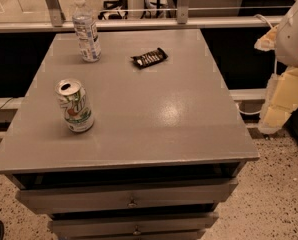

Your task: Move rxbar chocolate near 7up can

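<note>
The rxbar chocolate (149,58) is a small flat black bar with white lettering. It lies on the grey table top (154,114) towards the back, right of centre. The 7up can (75,105) stands upright at the front left of the table, white and green with an open silver top. The bar and the can are far apart. My gripper (278,115) hangs off the right side of the table, beyond its edge, below the white arm (295,31). It holds nothing and is well away from the bar.
A clear plastic water bottle (86,30) stands upright at the back left, left of the bar. The table has drawers (131,199) at the front, the top one slightly open. A rail (139,24) runs behind the table. Speckled floor lies to the right.
</note>
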`<action>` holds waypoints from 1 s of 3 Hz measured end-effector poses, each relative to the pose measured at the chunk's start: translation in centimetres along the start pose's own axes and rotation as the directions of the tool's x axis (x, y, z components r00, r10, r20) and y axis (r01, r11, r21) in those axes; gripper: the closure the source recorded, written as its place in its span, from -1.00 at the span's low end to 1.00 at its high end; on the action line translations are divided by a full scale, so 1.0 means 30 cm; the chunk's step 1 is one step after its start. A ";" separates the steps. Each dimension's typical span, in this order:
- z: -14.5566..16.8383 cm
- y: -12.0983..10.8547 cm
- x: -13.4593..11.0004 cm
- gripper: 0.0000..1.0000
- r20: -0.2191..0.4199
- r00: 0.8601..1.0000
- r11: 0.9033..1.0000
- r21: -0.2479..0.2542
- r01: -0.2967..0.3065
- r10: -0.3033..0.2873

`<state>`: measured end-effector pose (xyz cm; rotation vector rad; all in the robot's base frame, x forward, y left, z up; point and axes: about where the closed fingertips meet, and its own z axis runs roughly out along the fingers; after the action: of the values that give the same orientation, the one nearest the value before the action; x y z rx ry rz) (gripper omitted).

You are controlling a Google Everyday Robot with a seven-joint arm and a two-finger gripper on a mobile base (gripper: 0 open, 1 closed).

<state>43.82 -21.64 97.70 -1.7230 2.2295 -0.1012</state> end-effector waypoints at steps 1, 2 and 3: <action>0.000 0.000 0.000 -1.00 0.000 1.000 1.000 0.000 0.000 0.000; 0.000 0.000 0.000 -1.00 0.000 1.000 1.000 0.000 0.000 0.000; 0.035 -0.025 -0.005 -1.00 0.018 1.000 1.000 0.013 0.008 -0.008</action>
<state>44.86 -21.57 96.92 -1.7200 2.2045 -0.1008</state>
